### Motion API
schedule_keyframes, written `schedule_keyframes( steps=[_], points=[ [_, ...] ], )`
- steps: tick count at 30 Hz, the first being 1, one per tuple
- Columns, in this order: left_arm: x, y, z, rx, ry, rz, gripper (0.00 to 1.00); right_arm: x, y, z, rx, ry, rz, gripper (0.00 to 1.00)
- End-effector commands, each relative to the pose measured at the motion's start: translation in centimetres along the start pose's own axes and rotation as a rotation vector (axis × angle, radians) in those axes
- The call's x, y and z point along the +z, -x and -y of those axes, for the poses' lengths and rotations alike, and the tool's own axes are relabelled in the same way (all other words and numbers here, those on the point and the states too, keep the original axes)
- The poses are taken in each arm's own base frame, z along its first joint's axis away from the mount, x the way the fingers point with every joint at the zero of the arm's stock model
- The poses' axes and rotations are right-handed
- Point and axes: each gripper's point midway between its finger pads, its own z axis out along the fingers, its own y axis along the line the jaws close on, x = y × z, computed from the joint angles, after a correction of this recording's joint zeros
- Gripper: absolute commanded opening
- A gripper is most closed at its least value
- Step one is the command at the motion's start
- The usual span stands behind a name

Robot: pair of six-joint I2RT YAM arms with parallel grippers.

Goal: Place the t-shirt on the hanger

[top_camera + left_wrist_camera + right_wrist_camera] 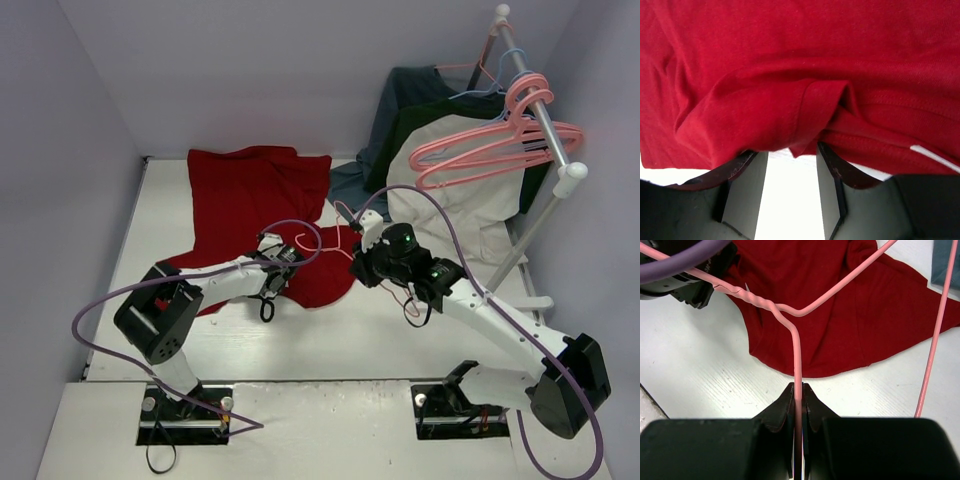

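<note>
The right gripper (798,390) is clamping the hanger (796,347), its jaws pressed together on a straight run of pink wire just below the twisted neck. The rest of the hanger's frame is spreading over the near edge of the t-shirt (840,310). Close beside it, the left gripper (787,157) is sitting at that same edge. Its jaws are standing apart with bare table showing between them, and a folded lip of red cloth is draping over one fingertip (745,185). The t-shirt is lying rumpled on the white table (330,340), reaching toward the back left. At the back right, a rack (545,125) is carrying more pink hangers (490,145), a dark blue-grey garment (410,90) and a cream-and-dark-green garment (455,195).
</note>
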Motion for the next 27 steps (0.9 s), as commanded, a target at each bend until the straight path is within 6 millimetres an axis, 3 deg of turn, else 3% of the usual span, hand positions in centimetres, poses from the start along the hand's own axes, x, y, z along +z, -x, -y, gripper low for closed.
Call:
schedule_keyframes(
  steps=[1, 12, 21, 27],
  points=[
    [-0.3, 2.1, 0.7, -0.035, 0.0, 0.062, 0.39, -0.4, 2.8, -0.1, -0.021, 0.014, 0.1, 0.0],
    [0.4, 2.9, 0.3, -0.024, 0.06, 0.085, 0.39, -0.2, 2.5, -0.3, -0.013, 0.027, 0.089, 0.0],
    [-0.3, 3.9, -0.6, -0.042, 0.085, 0.126, 0.39, -0.3, 1.9, -0.2, -0.009, 0.025, 0.084, 0.0],
    [0.0, 3.9, -0.9, -0.037, 0.11, 0.129, 0.34, -0.2, 1.8, -0.3, -0.007, 0.026, 0.081, 0.0]
  ],
)
